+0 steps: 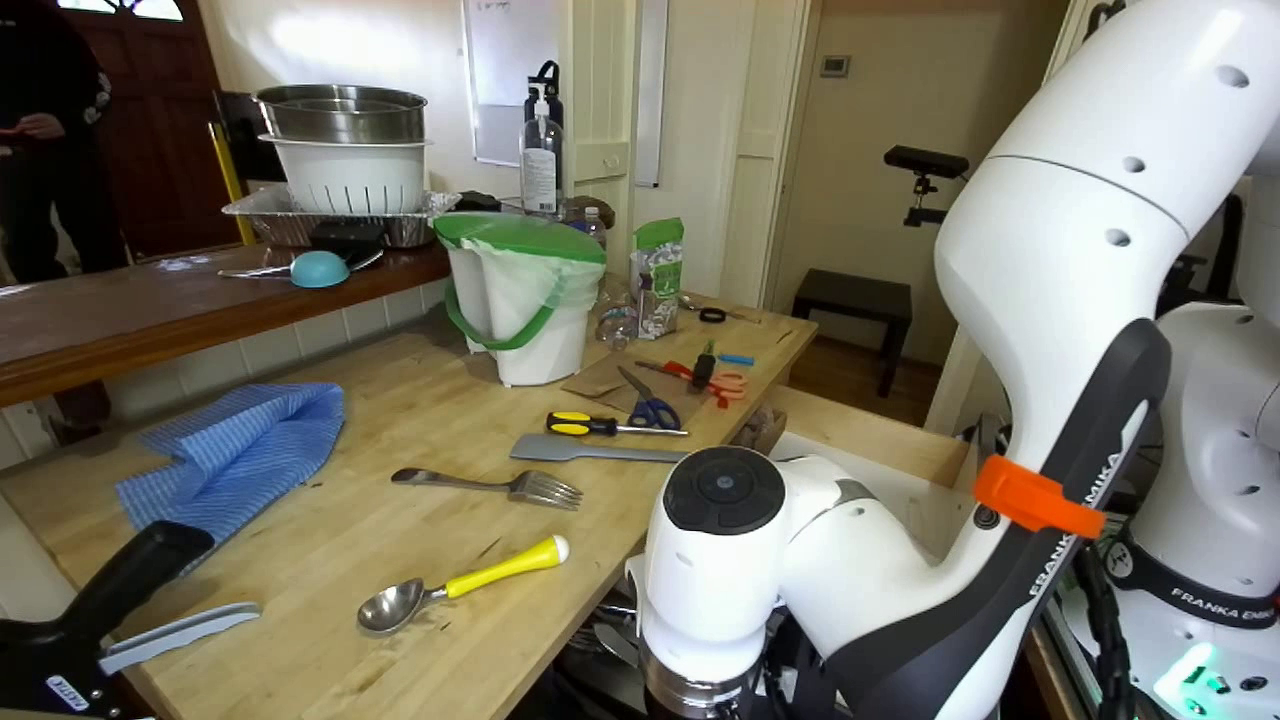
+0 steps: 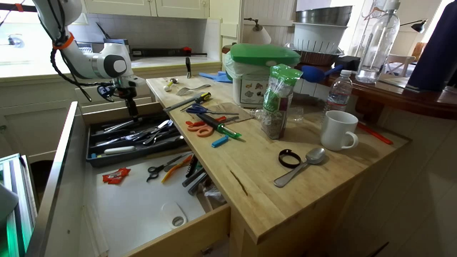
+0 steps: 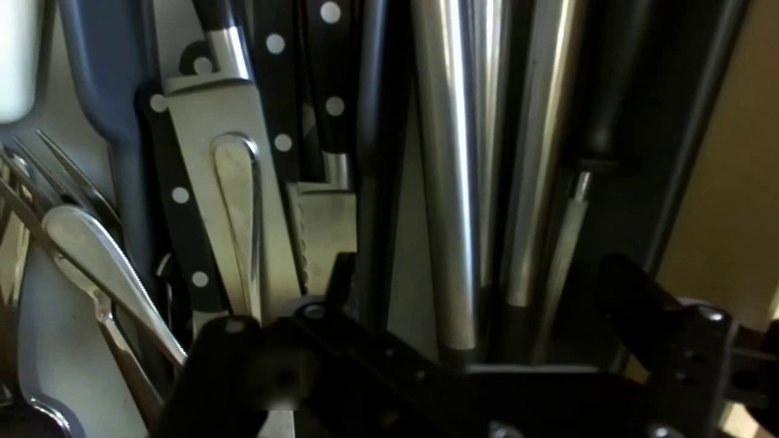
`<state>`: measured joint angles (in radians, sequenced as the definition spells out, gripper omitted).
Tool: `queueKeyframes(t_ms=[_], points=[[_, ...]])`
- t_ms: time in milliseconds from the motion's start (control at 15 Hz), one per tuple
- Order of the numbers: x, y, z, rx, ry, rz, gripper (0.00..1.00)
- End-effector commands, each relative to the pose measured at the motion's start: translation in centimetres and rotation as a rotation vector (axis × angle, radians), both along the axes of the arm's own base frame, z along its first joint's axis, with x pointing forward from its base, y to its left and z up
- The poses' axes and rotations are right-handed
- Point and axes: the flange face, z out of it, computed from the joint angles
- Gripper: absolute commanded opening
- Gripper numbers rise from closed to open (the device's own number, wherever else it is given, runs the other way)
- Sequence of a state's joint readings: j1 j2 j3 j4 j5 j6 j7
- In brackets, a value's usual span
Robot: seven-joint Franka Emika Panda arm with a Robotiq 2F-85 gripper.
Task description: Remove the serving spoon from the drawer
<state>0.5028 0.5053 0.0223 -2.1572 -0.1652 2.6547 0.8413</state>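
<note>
The drawer stands open in an exterior view; its pale wood also shows in an exterior view and the wrist view. My gripper points straight down over the far part of the drawer, at the black utensil tray. In the wrist view my gripper is open, with nothing held. Several steel handles and a black-handled tool with a thin metal shaft lie between and below its fingers. A black handle lies beside the left finger. The serving spoon's round bowl does not show; I cannot tell which handle is its.
The black tray holds knives and cutlery. Scissors, a red packet and a white roll lie in the drawer. The worktop overhangs the drawer and bears a screwdriver, fork, yellow-handled steel spoon and mug.
</note>
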Motion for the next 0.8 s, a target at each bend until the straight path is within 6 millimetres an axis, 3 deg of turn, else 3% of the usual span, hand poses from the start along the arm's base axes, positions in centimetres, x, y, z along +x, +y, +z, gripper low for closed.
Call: queueKeyframes(t_ms=[0, 67, 200, 400, 733], points=[[-0.2, -0.5, -1.8, 0.005, 0.036, -0.054, 0.87], [-0.2, -0.8, -2.5, 0.013, 0.048, -0.064, 0.74], [0.0, -1.5, -4.1, 0.032, 0.082, -0.089, 0.65], [0.3, -1.8, -4.2, 0.046, 0.089, -0.12, 0.39], [-0.6, -2.0, -0.9, 0.022, 0.062, -0.161, 0.01]])
